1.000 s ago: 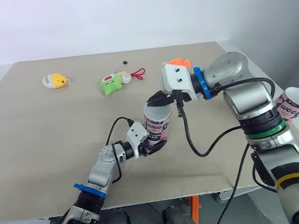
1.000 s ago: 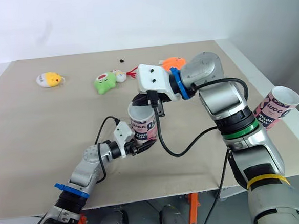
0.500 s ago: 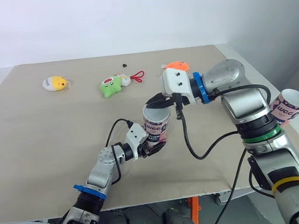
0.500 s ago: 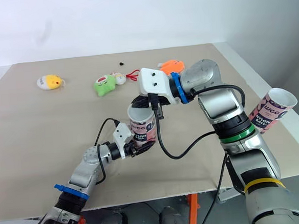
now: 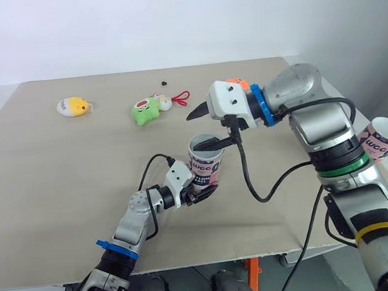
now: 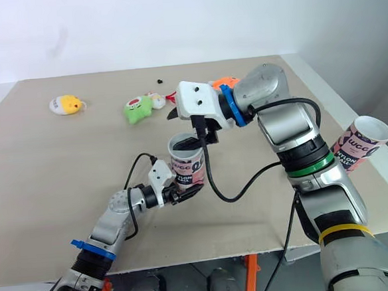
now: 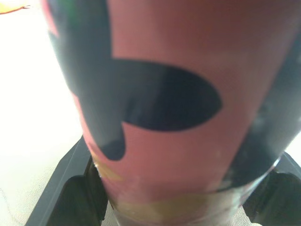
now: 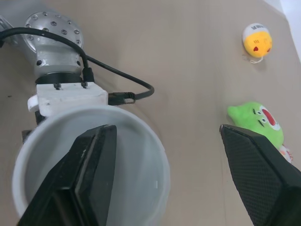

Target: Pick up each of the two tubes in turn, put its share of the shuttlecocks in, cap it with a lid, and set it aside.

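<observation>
One tube (image 5: 207,164) clamped in left tool (image 5: 198,192)

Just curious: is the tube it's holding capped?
Uncapped: the tube has a bare rim, and its white inside shows.

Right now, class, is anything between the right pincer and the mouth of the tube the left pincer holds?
Nothing visible. The open right pincer hangs above the tube, one finger over its mouth; the left pincer grips it.

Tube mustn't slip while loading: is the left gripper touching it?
Touching. Left wrist view: the tube sits clamped between the left gripper's two fingers, pressed against both.
</observation>
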Robot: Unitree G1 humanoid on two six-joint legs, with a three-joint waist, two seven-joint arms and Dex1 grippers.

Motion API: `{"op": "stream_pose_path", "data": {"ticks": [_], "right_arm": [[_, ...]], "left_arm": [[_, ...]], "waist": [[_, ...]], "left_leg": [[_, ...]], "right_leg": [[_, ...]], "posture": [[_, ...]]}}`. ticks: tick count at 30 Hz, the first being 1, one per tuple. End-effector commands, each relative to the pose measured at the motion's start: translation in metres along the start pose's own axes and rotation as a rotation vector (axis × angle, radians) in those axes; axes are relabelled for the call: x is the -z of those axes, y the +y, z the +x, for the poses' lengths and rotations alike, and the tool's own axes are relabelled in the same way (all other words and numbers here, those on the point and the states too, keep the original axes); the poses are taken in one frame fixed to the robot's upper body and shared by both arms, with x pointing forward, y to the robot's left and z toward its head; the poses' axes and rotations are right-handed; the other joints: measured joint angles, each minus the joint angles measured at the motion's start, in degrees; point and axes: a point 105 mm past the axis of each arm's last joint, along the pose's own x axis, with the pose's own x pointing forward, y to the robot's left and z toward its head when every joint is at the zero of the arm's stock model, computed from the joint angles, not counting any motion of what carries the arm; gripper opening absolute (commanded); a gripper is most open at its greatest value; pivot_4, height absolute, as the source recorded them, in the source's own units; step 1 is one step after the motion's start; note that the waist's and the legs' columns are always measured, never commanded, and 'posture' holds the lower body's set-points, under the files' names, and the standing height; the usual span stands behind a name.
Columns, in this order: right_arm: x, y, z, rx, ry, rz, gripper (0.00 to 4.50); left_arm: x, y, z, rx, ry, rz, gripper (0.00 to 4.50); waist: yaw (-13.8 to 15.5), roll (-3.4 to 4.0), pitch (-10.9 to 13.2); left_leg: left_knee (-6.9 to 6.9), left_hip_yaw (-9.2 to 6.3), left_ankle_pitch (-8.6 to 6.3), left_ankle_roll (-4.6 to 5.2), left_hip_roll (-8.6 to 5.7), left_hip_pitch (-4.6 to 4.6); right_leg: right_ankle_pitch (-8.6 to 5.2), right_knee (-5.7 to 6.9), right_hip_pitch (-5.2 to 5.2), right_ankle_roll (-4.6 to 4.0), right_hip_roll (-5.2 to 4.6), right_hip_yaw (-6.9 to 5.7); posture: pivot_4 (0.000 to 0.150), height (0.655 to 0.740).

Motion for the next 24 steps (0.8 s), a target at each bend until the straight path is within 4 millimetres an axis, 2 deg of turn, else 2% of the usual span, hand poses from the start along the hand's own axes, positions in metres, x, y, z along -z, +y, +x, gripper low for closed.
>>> {"op": "stream_pose_path", "data": {"ticks": [1, 2, 6, 8, 12, 19, 24], "right_arm": [[-0.028, -0.019, -0.029, 0.066, -0.012, -0.104, 3.32], [-0.030, -0.018, -0.032, 0.057, -0.007, -0.117, 2.97], [-0.032, -0.009, -0.040, 0.001, 0.028, -0.145, 1.08], [-0.024, 0.007, -0.035, -0.081, 0.071, -0.141, 0.06], [-0.006, 0.030, -0.021, -0.179, 0.138, -0.121, 0.02], [0.026, 0.053, 0.004, -0.266, 0.256, -0.132, 0.02], [0.035, 0.070, 0.026, -0.323, 0.248, -0.129, 0.02]], "left_arm": [[0.027, -0.007, -0.002, 0.017, 0.100, -0.055, 2.97], [0.027, -0.007, -0.002, 0.017, 0.101, -0.055, 2.97], [0.027, -0.006, -0.002, 0.016, 0.101, -0.055, 2.97], [0.027, -0.007, -0.001, 0.017, 0.099, -0.055, 2.97], [0.027, -0.007, 0.000, 0.018, 0.097, -0.058, 2.97], [0.026, -0.008, 0.001, 0.019, 0.094, -0.059, 2.97], [0.026, -0.007, 0.002, 0.017, 0.093, -0.060, 2.97]], "waist": [[0.00, 0.01, 0.01], [0.02, 0.00, 0.01], [0.03, 0.00, 0.02], [0.04, 0.01, 0.02], [0.02, -0.01, 0.01], [0.14, 0.01, -0.02], [-0.02, -0.11, -0.33]], "left_leg": [[-0.01, 0.00, 0.00, 0.00, 0.00, 0.00], [-0.01, 0.00, 0.00, 0.00, 0.00, 0.00], [-0.03, -0.02, -0.03, -0.04, 0.00, 0.01], [-0.03, 0.00, -0.03, -0.05, -0.01, 0.00], [-0.03, -0.01, -0.04, -0.05, -0.01, 0.01], [0.00, -0.02, -0.04, -0.06, -0.04, 0.04], [0.00, -0.01, -0.05, -0.06, -0.01, 0.40]], "right_leg": [[-0.01, 0.00, -0.01, -0.01, 0.00, 0.00], [-0.02, 0.00, -0.01, -0.01, 0.00, 0.00], [-0.06, -0.02, 0.01, -0.01, -0.01, -0.01], [-0.06, -0.02, -0.01, -0.01, -0.02, 0.00], [-0.09, -0.02, 0.02, -0.01, -0.03, -0.02], [-0.08, -0.04, 0.07, 0.03, -0.08, -0.03], [-0.19, -0.04, 0.37, -0.26, -0.06, -0.04]], "posture": [[0.150, 0.7400], [0.150, 0.7400], [0.150, 0.7400], [0.150, 0.7400], [0.150, 0.7400], [0.150, 0.7400], [0.150, 0.7400]]}}
